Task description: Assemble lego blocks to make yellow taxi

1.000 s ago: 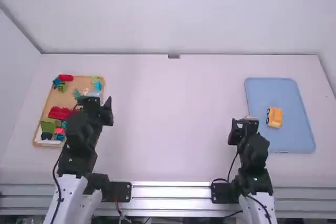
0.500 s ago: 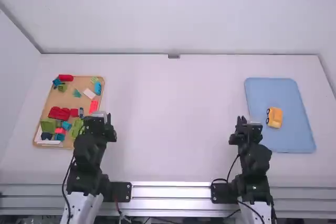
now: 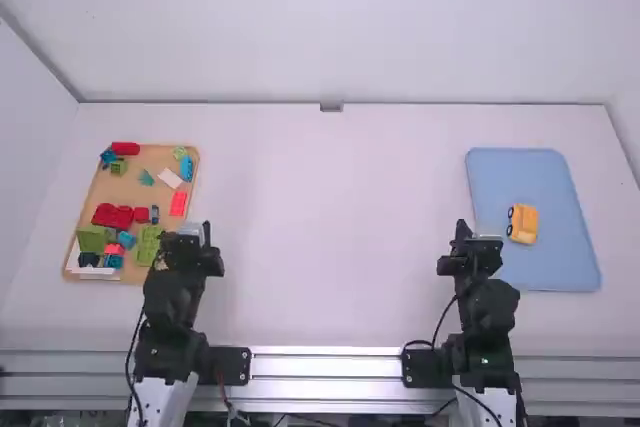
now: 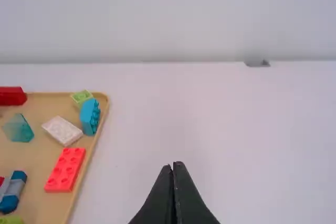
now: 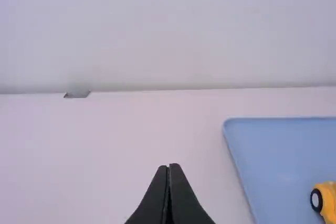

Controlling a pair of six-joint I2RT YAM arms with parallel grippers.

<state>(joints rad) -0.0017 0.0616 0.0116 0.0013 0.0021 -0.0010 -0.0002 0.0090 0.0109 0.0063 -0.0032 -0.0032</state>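
Note:
A yellow-orange toy taxi with dark wheels lies on the blue tray at the right; part of the taxi shows in the right wrist view. My left gripper is beside the near right corner of the wooden tray, and its two fingers meet in the left wrist view, the left gripper being shut on nothing. To the left of the blue tray is my right gripper, and in the right wrist view the right gripper is shut and holds nothing.
The wooden tray at the left holds several loose blocks, among them a coral-red brick, a white brick and a blue brick. White table lies between the trays, with a wall behind.
My left arm has drawn back toward its base, away from over the wooden tray, uncovering more blocks. My right arm has shifted slightly. The taxi has stayed in place.

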